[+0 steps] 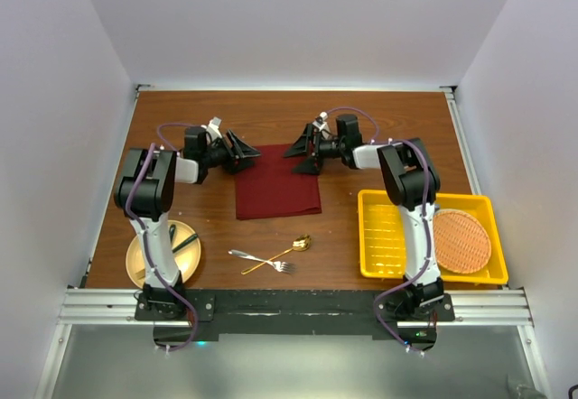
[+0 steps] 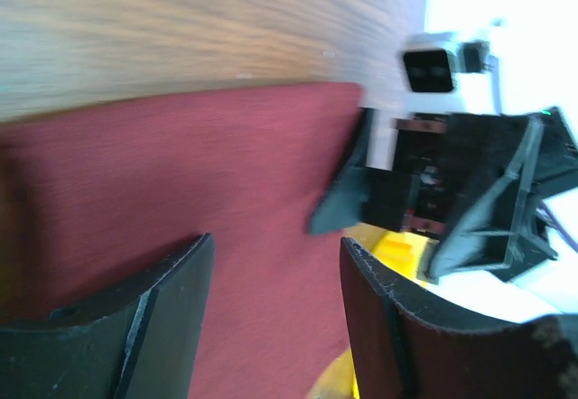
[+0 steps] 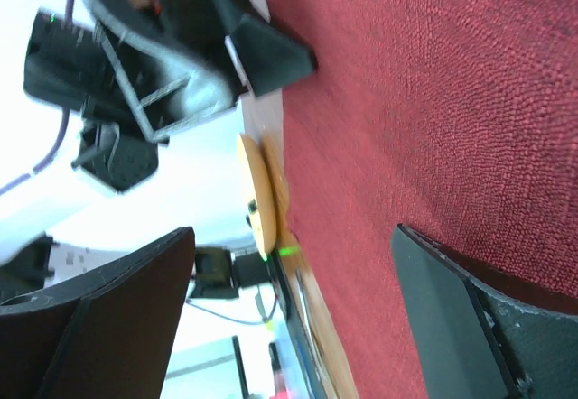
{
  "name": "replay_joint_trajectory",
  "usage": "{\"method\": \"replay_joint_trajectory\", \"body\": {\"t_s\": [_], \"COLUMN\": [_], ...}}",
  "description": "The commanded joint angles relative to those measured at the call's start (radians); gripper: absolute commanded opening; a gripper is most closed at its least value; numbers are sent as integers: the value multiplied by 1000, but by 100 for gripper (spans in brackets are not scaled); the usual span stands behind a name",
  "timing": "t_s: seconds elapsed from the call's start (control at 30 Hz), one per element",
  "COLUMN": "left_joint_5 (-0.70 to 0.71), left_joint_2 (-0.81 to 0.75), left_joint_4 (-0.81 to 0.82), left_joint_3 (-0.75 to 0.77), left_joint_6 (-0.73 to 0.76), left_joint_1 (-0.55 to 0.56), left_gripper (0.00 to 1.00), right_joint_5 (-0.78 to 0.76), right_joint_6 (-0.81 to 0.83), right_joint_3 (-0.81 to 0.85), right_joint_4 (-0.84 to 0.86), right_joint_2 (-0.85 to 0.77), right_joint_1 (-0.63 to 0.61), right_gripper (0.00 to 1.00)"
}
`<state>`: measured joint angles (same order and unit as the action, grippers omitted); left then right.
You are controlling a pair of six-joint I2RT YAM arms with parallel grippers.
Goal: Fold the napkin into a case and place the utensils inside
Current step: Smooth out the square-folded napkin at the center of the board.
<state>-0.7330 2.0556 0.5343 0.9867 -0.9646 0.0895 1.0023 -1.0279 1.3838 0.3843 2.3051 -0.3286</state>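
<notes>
The maroon napkin (image 1: 277,182) lies flat as a folded rectangle in the middle of the table. My left gripper (image 1: 253,157) hovers at its far left corner, jaws open, with mostly cloth (image 2: 181,173) showing behind the gap (image 2: 275,273). My right gripper (image 1: 293,162) is at the far right corner, wide open (image 3: 293,264) over the cloth (image 3: 433,101). The two grippers face each other across the napkin's far edge. The silver fork (image 1: 257,259) and gold spoon (image 1: 291,247) lie crossed on the wood in front of the napkin.
A yellow tray (image 1: 388,236) at the right holds a round orange woven mat (image 1: 461,240). A gold plate (image 1: 144,264) with dark green-handled cutlery (image 1: 178,239) sits at the near left. White walls enclose the table.
</notes>
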Motion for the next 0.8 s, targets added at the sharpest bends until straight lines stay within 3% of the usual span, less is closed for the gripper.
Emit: {"method": "replay_joint_trajectory", "body": {"t_s": [0.0, 0.07, 0.2, 0.47, 0.77], "left_joint_5": [30, 29, 29, 37, 37], "left_joint_2": [8, 8, 9, -2, -14], "left_joint_4": [-62, -53, -51, -63, -96], "left_joint_3": [1, 3, 12, 4, 9], "left_joint_6": [73, 70, 72, 90, 115], "left_joint_1": [-20, -19, -19, -19, -23], "left_gripper": [62, 62, 62, 62, 62], "right_joint_5": [16, 31, 84, 88, 94], "right_joint_6": [234, 252, 132, -145, -52], "right_joint_3": [29, 58, 61, -63, -111], "right_joint_4": [-240, -289, -203, 96, 16], "right_joint_2": [5, -12, -82, -187, -101], "right_joint_1": [51, 51, 14, -76, -66], "right_gripper": [95, 95, 96, 96, 96]}}
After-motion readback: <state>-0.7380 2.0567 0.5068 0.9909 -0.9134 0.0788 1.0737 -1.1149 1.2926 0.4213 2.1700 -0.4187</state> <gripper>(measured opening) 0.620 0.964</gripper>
